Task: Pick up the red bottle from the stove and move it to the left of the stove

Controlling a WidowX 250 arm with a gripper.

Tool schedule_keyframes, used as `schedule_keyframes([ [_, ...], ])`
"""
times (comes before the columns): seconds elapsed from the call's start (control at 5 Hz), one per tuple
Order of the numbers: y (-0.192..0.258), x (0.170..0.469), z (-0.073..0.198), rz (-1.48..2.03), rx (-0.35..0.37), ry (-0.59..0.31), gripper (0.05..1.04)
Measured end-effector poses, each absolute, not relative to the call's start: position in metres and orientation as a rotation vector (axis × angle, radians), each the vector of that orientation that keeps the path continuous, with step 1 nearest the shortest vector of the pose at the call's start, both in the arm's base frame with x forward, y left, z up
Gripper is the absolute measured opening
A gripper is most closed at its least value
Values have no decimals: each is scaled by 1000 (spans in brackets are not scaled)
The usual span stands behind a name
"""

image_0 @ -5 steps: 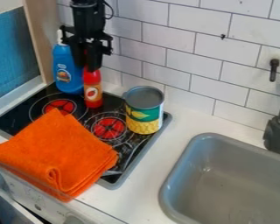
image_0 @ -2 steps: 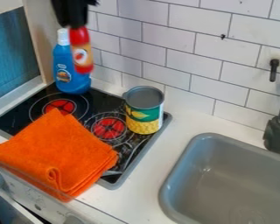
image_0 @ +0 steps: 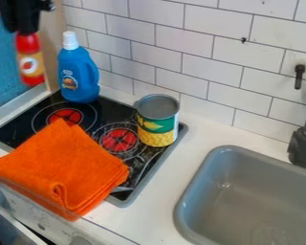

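Observation:
At the upper left, my gripper is shut on the top of a small red bottle with an orange lower part. The bottle hangs upright in the air, left of a blue bottle with a white cap that stands at the stove's back corner. A can with a green and yellow label stands at the stove's back right. An orange cloth lies folded over the front of the stove.
A grey sink is set into the counter at the right, with a black faucet at its back edge. The tiled wall runs behind, and a wooden panel stands at the left.
The gripper has lifted the red bottle off the back of the stove and carried it up and to the left, past the blue bottle. The other things have not moved.

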State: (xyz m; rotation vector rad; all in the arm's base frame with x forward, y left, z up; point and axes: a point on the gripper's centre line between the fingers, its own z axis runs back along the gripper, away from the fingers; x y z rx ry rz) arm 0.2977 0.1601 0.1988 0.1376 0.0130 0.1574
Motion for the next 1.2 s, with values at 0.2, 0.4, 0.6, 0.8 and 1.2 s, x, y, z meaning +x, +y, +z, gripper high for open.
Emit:
schedule_keyframes([
  [0.2,184,277,180,203,194,80,354],
  [0.4,202,256,166,249,179,121,354],
  [0.6,209,249,160,249,147,115,354],
  [0.8,206,245,151,233,110,119,354],
  [1.2,213,230,133,234,95,140,354],
])
